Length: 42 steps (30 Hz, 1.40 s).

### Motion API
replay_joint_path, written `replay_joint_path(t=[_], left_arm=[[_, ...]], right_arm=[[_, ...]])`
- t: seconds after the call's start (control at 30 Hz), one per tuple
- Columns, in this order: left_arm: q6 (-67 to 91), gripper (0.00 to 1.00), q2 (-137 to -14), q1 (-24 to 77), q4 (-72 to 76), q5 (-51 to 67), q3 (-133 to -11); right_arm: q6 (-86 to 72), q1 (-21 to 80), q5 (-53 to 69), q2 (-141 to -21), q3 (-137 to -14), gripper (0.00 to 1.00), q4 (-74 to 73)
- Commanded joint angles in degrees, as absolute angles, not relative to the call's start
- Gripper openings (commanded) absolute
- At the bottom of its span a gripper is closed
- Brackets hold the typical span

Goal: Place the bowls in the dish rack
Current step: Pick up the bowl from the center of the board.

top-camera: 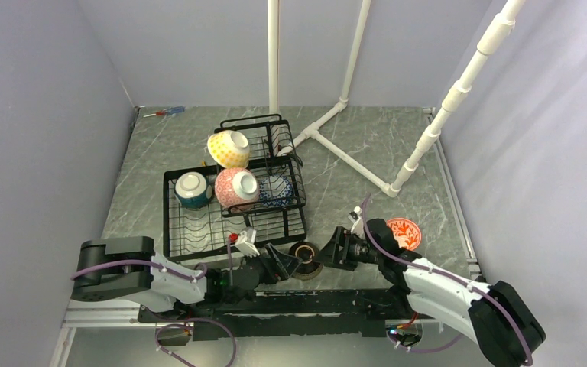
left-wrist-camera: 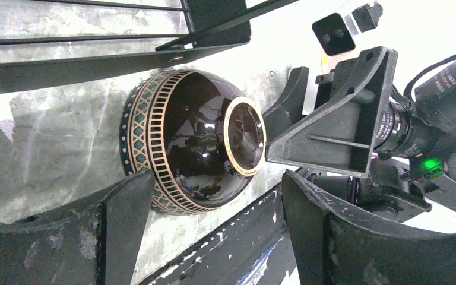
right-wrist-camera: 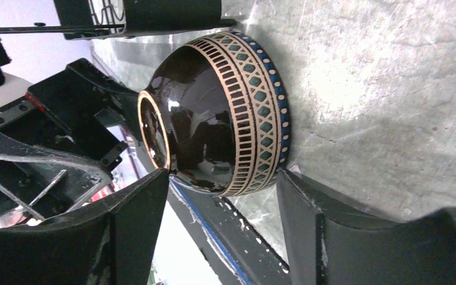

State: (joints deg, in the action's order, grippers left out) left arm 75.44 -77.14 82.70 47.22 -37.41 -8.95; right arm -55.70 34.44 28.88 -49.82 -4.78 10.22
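Note:
A dark brown bowl with a tan and teal patterned band (top-camera: 306, 260) lies upside down on the table near its front edge, just right of the dish rack (top-camera: 199, 237). My left gripper (top-camera: 284, 264) is open on its left and my right gripper (top-camera: 336, 248) is open on its right. In the left wrist view the bowl (left-wrist-camera: 190, 139) sits just beyond the open fingertips (left-wrist-camera: 124, 225). In the right wrist view the bowl (right-wrist-camera: 219, 113) sits between the spread fingertips (right-wrist-camera: 314, 225). In the rack are a yellow dotted bowl (top-camera: 228, 148), a teal bowl (top-camera: 192, 189), a pink-red bowl (top-camera: 236, 188) and a blue-white bowl (top-camera: 275, 189).
An orange-red patterned bowl (top-camera: 403, 232) sits on the table by the right arm. A white pipe frame (top-camera: 336, 149) stands at the back right. A screwdriver (top-camera: 164, 112) lies at the far left corner. The rack's black edge (left-wrist-camera: 113, 59) runs close beside the dark bowl.

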Motion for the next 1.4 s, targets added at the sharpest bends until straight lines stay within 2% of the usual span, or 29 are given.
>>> replay_joint_path(t=[0.0, 0.13, 0.27, 0.47, 0.7, 0.97, 1.23, 1.37], left_arm=[[77.1, 0.84, -76.9, 82.1, 47.4, -40.4, -10.0], [85.1, 0.89, -74.0, 82.2, 23.6, -38.7, -16.5], [89.7, 0.9, -73.4, 82.2, 16.1, -38.4, -17.7], [92.1, 0.88, -77.8, 82.2, 26.3, -38.3, -14.0], [87.7, 0.84, -82.4, 82.1, 41.6, -39.4, -11.1], [74.0, 0.83, -84.9, 82.1, 60.9, -38.6, -9.9], [74.8, 0.84, -79.4, 82.0, 51.8, -39.7, -10.7], [72.4, 0.84, -79.2, 82.1, 54.9, -40.0, -10.2]], right_arm=[[-51.5, 34.8, 25.3, -50.5, -8.0, 0.75, 10.2], [-52.5, 34.7, 23.6, -48.3, -7.6, 0.87, 9.8], [-53.3, 34.8, 22.9, -48.7, -6.8, 0.91, 11.9], [-53.4, 34.7, 25.4, -57.3, -7.5, 0.87, 16.9], [-53.9, 34.7, 32.1, -65.8, -7.8, 0.73, 26.0], [-54.0, 35.0, 39.3, -68.0, -6.4, 0.69, 31.5], [-56.2, 35.1, 39.2, -60.9, -5.7, 0.69, 32.4], [-56.7, 35.1, 39.2, -58.9, -5.9, 0.69, 31.8]])
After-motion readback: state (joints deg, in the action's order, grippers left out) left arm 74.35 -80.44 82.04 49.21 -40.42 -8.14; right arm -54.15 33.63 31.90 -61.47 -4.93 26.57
